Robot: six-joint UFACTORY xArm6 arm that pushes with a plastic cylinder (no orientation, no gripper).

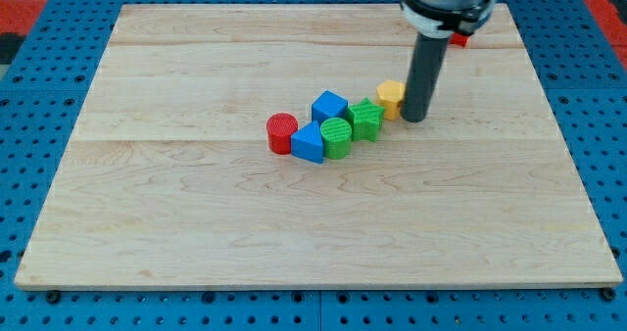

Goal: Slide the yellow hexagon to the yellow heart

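A yellow block lies right of the board's middle; its right side is hidden by the rod, so I cannot make out its shape. I see only this one yellow block. My tip rests on the board just to the right of it, touching or nearly touching. Left of the yellow block runs a tight cluster: a green star-like block, a blue block, a green cylinder, a blue triangle and a red cylinder.
A red block peeks out behind the arm near the board's top right edge. The wooden board sits on a blue pegboard surface.
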